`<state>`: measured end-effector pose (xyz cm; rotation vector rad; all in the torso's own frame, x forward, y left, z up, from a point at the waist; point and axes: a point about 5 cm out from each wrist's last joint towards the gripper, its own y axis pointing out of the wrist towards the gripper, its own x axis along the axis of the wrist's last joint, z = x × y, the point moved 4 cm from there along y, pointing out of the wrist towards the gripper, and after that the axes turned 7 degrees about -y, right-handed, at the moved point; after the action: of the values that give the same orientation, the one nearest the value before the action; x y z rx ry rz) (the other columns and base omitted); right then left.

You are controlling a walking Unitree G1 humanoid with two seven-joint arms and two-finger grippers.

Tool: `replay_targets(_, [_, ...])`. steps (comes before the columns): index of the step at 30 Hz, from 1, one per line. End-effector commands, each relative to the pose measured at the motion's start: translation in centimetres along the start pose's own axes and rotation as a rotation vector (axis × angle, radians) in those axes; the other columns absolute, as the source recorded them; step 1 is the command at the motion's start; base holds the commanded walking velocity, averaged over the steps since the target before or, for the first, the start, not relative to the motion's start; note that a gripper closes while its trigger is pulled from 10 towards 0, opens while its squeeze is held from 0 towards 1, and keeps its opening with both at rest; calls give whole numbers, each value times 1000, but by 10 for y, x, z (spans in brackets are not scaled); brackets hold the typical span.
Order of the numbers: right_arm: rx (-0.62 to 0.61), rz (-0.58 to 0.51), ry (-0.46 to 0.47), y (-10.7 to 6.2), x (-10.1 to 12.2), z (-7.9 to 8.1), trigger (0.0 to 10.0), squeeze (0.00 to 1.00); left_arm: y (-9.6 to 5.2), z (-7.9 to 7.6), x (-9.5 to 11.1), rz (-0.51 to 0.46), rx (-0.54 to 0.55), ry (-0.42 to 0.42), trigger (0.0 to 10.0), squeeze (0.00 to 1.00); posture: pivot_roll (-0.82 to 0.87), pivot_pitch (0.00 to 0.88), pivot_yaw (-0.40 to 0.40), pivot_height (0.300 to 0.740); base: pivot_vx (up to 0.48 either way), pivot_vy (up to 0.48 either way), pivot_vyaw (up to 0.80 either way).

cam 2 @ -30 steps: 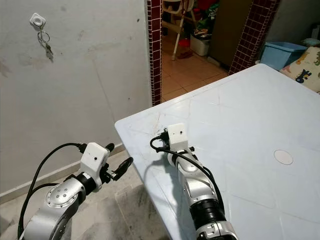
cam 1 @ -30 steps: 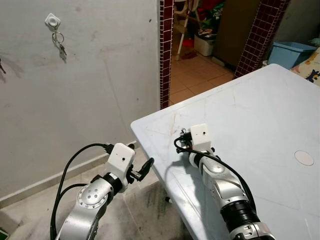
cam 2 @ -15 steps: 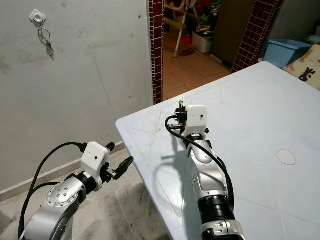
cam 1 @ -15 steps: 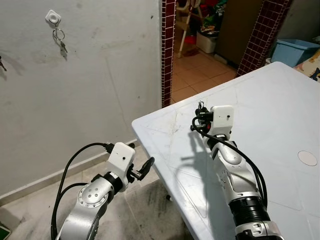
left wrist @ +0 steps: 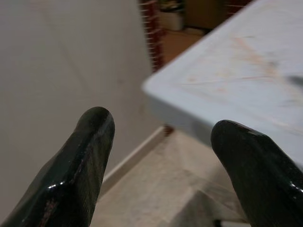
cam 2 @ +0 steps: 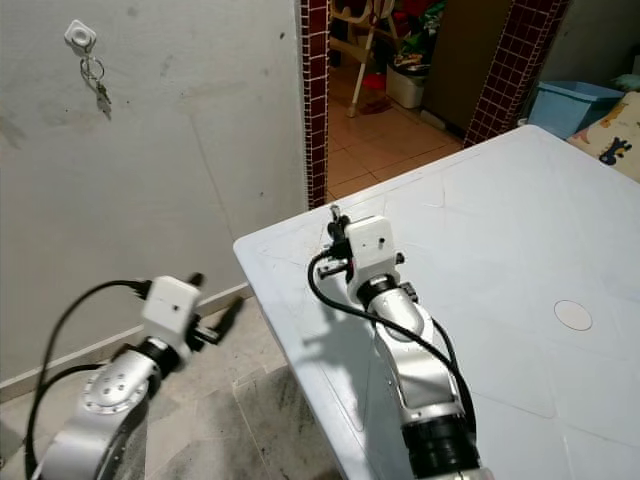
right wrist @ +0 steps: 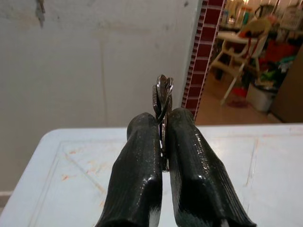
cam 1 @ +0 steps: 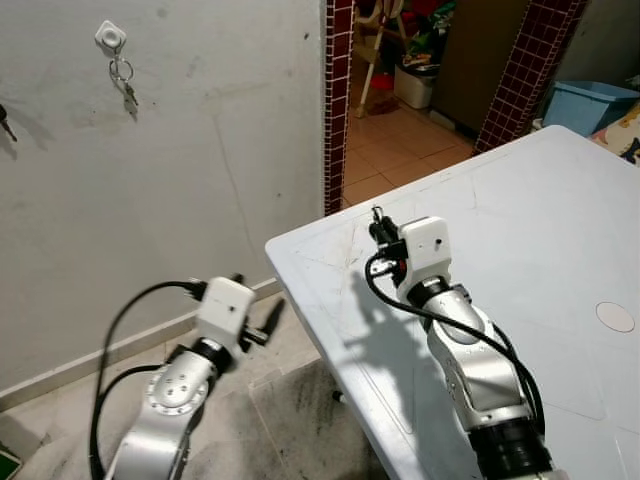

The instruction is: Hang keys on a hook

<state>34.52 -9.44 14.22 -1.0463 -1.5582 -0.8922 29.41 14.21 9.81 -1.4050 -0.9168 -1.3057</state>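
Observation:
My right gripper (cam 1: 380, 230) is held above the near-left corner of the white table (cam 1: 540, 220), shut on a small bunch of keys (right wrist: 162, 93) that sticks up past its fingertips. On the grey wall at upper left is a white hook (cam 1: 110, 37), and a key ring with keys (cam 1: 124, 88) hangs from it. The hook is far from my right gripper, up and to the left. My left gripper (cam 1: 262, 325) hangs low beside the table's corner over the floor, open and holding nothing, with its fingers (left wrist: 90, 142) spread wide.
Right of the grey wall, a red-tiled doorway (cam 1: 336, 100) leads to a room with a high chair (right wrist: 239, 56) and clutter. A blue bin (cam 1: 595, 103) stands behind the table. A white disc (cam 1: 613, 316) lies on the table. Another key (cam 1: 5, 120) hangs at the wall's far left.
My right gripper has lifted off the table with the keys and swung a little left toward the wall. My left arm has shifted left and is blurred.

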Motion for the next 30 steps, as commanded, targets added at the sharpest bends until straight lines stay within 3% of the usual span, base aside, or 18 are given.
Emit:
replay_targets(1, [-8, -1, 29, -4, 4, 1, 10000, 0, -2, 8, 1, -5, 48, -7, 10000, 0, 67, 36, 37, 740, 0, 0, 0])
replay_targets(6, [-8, 18, 32, -10, 1, 6, 10000, 0, 0, 8, 2, -9, 60, -6, 10000, 0, 63, 38, 44, 740, 0, 0, 0])
replay_targets(14, [-12, 25, 52, -10, 4, 11, 10000, 0, 5, 9, 5, -15, 76, -23, 10000, 0, 62, 42, 52, 740, 0, 0, 797])
replay_targets(18, [-26, 33, 66, -10, 3, 9, 10000, 0, 5, 12, 4, -9, 87, -33, 10000, 0, 64, 42, 52, 740, 0, 0, 0])
replay_targets(30, [-61, 44, 94, -6, 5, 1, 10000, 0, 6, 16, 2, 8, 103, -35, 10000, 0, 76, 33, 60, 740, 0, 444, 0])
